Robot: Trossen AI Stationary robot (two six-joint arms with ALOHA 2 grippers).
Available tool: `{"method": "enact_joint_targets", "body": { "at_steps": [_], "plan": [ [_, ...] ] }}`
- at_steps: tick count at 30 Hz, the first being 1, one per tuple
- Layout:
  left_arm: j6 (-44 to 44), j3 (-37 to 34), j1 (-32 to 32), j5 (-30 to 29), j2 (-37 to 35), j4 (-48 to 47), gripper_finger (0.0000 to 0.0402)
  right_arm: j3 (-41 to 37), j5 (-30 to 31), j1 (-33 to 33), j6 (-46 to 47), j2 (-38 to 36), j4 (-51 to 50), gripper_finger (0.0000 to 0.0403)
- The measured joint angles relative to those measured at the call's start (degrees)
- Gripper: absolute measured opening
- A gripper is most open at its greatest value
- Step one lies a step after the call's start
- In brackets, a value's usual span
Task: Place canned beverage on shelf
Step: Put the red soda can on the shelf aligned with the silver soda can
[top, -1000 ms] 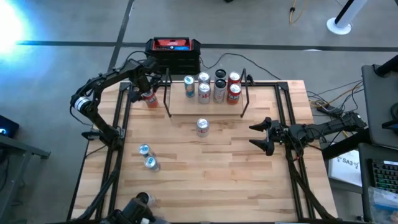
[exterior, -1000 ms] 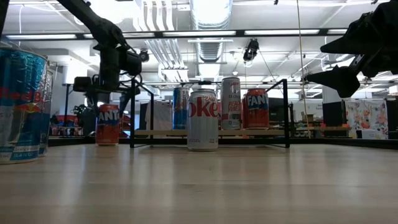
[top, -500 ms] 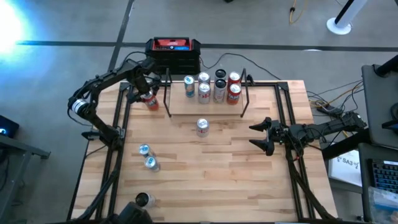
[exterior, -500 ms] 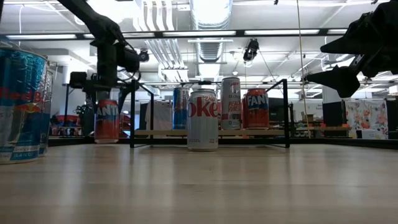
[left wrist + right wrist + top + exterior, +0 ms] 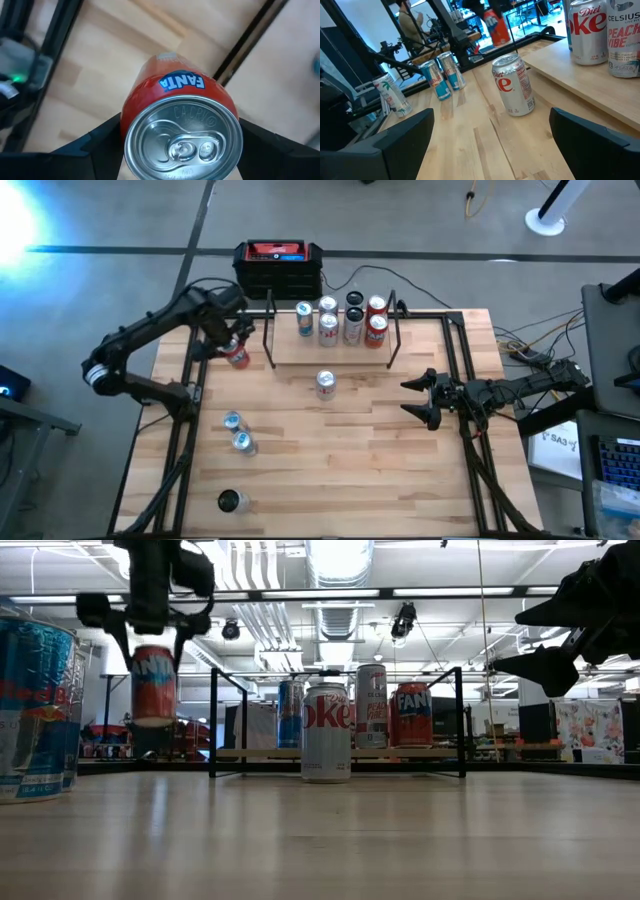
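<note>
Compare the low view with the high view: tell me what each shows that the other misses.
Only the low view shows the Fanta can lifted clear of the table in the left gripper. Only the high view shows a dark can near the front edge. Both show the cans on the shelf, the Diet Coke can before it, and the right gripper open, waiting.

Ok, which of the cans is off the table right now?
The orange Fanta can in the left gripper, just left of the shelf. It hangs clear of the tabletop; every other can stands on the table or shelf board.
</note>
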Motion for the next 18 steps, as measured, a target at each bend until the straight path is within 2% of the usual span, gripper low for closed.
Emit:
{"method": "enact_joint_targets", "body": {
  "at_steps": [9,18],
  "plan": [
    [0.96,7.14,-10.39,0.00,0.74,-6.35,0.0283,-0.02,0.00,0.02,0.00,0.00,0.00,0.0380],
    [1.69,15.49,-18.35,-1.06,7.43,-6.84,0.0283,-0.02,0.00,0.00,0.00,0.00,0.00,0.0380]
  ]
}}
